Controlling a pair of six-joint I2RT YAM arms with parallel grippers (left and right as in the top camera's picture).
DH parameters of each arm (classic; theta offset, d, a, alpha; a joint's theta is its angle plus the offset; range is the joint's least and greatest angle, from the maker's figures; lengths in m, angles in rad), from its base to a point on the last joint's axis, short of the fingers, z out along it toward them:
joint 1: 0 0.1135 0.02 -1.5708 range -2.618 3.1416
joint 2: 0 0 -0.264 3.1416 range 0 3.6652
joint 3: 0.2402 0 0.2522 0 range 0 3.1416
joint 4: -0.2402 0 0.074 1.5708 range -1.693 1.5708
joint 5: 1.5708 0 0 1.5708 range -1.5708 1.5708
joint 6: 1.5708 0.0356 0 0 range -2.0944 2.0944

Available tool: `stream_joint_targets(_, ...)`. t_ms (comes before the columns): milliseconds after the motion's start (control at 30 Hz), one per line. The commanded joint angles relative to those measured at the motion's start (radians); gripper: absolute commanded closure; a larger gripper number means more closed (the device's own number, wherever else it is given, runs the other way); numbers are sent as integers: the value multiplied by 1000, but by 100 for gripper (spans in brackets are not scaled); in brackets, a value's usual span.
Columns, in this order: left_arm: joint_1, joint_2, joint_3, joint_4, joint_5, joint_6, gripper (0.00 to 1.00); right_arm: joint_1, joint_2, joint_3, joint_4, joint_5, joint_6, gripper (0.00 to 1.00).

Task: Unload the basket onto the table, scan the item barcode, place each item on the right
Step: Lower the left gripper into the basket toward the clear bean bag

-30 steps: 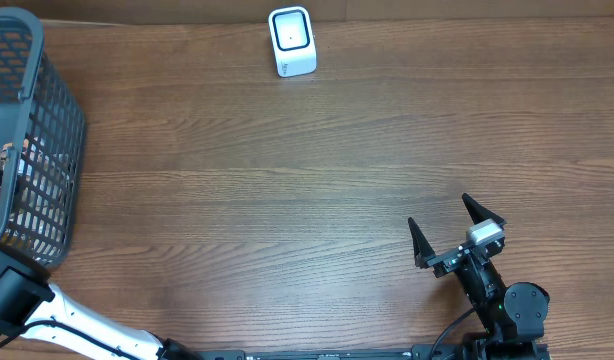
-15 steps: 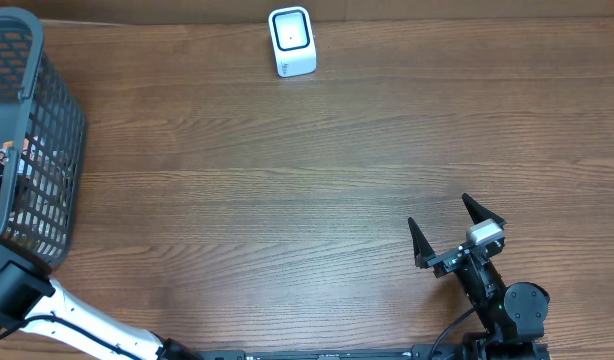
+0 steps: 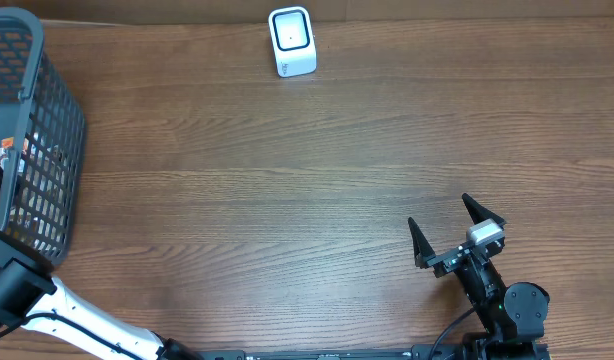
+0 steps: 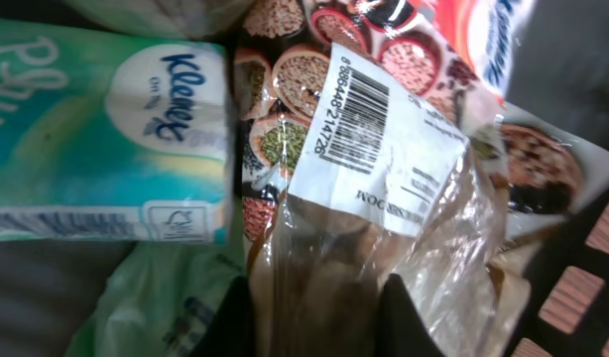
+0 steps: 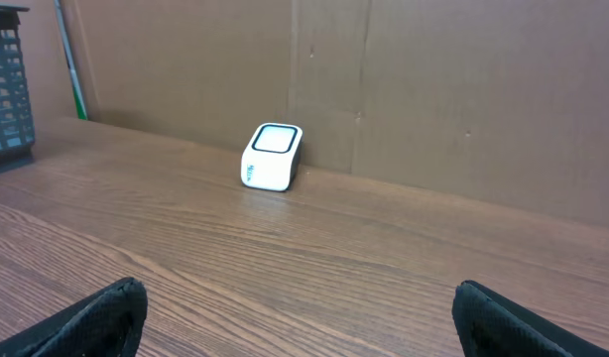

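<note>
The bag [image 4: 384, 169] is crinkled clear plastic printed with bowls of grains, with a white barcode label [image 4: 359, 119] stuck askew on top. It lies in the basket [image 3: 47, 130] beside a Kleenex pack [image 4: 96, 139] and a green wrapper [image 4: 156, 307], its clear end pinched in the left gripper [image 4: 319, 317]. The right gripper [image 3: 455, 228] gapes wide over the table, well apart from the scanner [image 3: 291, 41].

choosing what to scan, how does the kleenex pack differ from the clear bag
The Kleenex pack is opaque, teal and white; the clear bag is see-through. The clear bag shows a barcode; the Kleenex pack shows one too, along its edge. The left gripper grips the clear bag, not the Kleenex pack. Both lie in the basket.
</note>
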Motion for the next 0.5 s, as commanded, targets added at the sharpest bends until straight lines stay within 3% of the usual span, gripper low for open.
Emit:
stream_joint_targets(0,-11,16,-20,-16,-21,-51,96,-1,-12,-12,6,-6,7,0)
stream_joint_targets(467,-13,-336,5,48,-29,-232,96,-1,-12,-12,6,-6,7,0)
